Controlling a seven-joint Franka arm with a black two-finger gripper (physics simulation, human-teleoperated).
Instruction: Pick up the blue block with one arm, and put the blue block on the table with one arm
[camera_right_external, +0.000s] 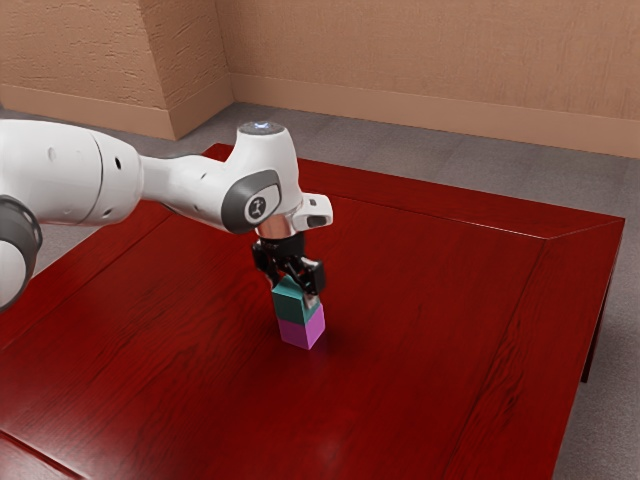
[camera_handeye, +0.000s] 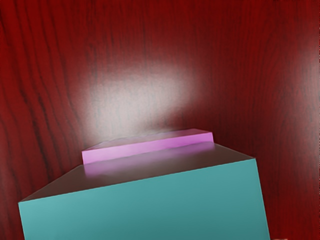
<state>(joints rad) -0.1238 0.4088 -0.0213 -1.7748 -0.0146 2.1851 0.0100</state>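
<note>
- Over the red table (camera_right_external: 440, 330), by the exterior view's clock face, can see the white arm (camera_right_external: 70, 170) reaching in from about ten o'clock.
- At the arm's end, can find the black gripper (camera_right_external: 292, 287), pointing down at the upper of two stacked blocks.
- As for the claw's state, wide, narrow or holding something: cannot tell.
- Directly below the hand, at the top of the stack, can find the blue block (camera_right_external: 289, 303), rather teal in colour, upright and close up against the gripper.
- At six o'clock from the blue block, directly beneath it, can see the magenta block (camera_right_external: 297, 333), standing on the tabletop; in the exterior view, can make out no gap between the two.
- In the wrist view, can see the blue block's teal face large and near the hand, with a darker side next to it and a soft magenta reflection on that side.
- Past that darker side, can see a narrow strip of the magenta block, jutting out a little from under the blue block.
- Beyond both blocks, on the wood grain, can see a pale glare (camera_handeye: 140, 95).
- Toward twelve o'clock in the exterior view, past the table's far edge, can see grey floor (camera_right_external: 400, 160) and then a tan wall (camera_right_external: 430, 50).
</note>
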